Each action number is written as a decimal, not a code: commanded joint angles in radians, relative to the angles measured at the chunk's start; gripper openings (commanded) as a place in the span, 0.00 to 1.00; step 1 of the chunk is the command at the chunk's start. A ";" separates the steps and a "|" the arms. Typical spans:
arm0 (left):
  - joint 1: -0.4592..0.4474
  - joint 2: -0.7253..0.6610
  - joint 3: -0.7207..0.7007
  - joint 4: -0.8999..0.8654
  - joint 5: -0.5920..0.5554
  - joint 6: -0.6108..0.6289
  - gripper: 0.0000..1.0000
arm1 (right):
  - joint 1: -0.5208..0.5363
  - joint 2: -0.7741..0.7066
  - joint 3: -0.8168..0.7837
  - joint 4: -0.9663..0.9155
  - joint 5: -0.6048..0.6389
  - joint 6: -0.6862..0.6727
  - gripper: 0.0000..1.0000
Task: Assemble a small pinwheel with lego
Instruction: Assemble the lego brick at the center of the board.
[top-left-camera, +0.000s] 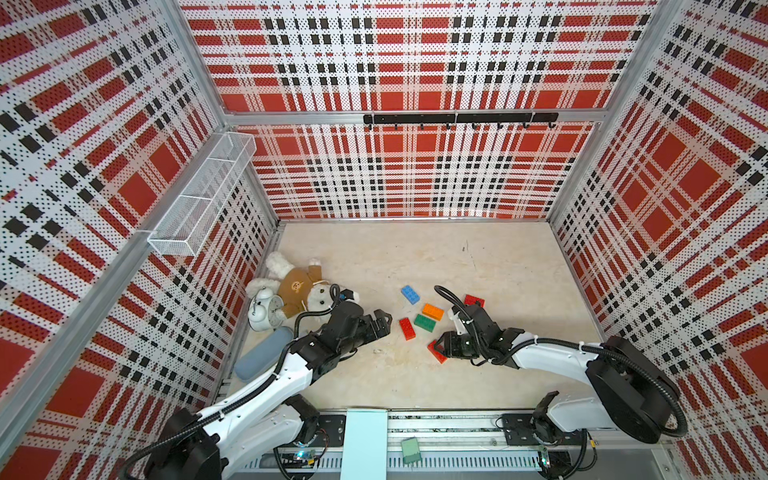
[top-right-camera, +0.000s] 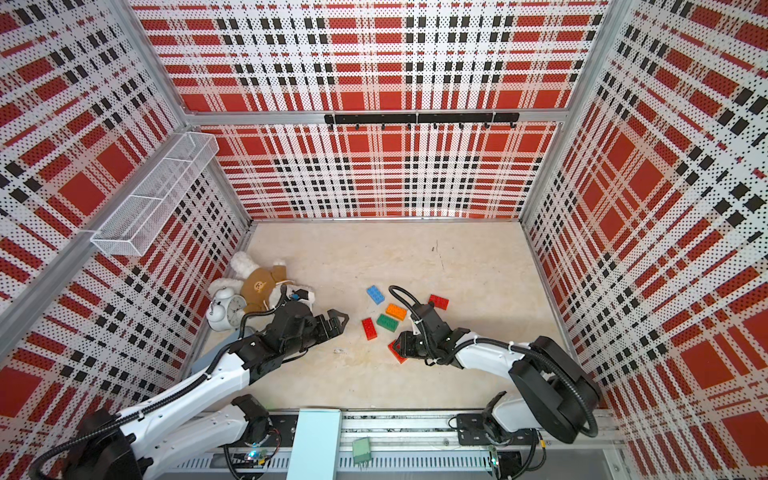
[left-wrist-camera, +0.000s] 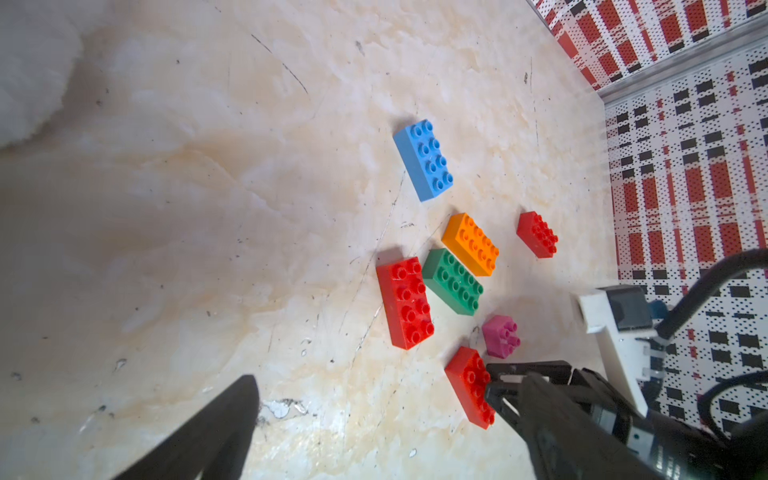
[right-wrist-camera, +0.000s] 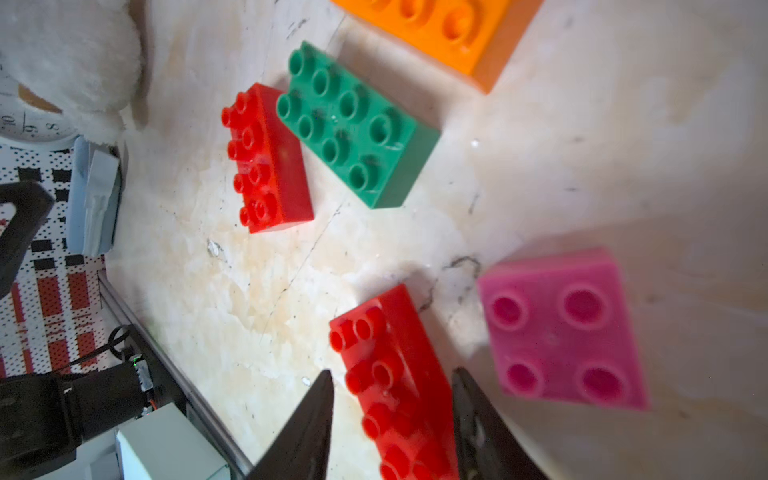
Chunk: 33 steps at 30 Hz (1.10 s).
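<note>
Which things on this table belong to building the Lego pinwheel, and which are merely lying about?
For the job: blue brick, orange brick, green brick, pink square brick, red brick by the green, farthest red brick, nearest red brick.

Lying about: teddy bear, alarm clock, grey-blue case.

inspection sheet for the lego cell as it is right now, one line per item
surface: beige marbled tabletop, scuffed and stained
job's things: seven loose, none joined: blue brick, orange brick, green brick, pink square, middle red brick, far red brick, near red brick
clutter: teddy bear, alarm clock, grey case
grippers: left gripper open, empty; right gripper closing, jaws astride near red brick
cables: black hoses loop over both wrists
surroundings: plaid walls, wire basket, hook rail
</note>
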 joint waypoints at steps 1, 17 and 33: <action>0.020 0.023 -0.014 0.043 0.053 0.012 0.99 | 0.005 0.031 0.012 0.079 -0.011 0.033 0.45; 0.069 0.002 -0.031 -0.005 0.063 0.027 1.00 | 0.074 0.095 0.091 -0.032 0.073 0.010 0.21; 0.140 -0.054 -0.043 -0.055 0.092 0.061 0.99 | 0.113 0.205 0.246 -0.127 0.083 -0.068 0.13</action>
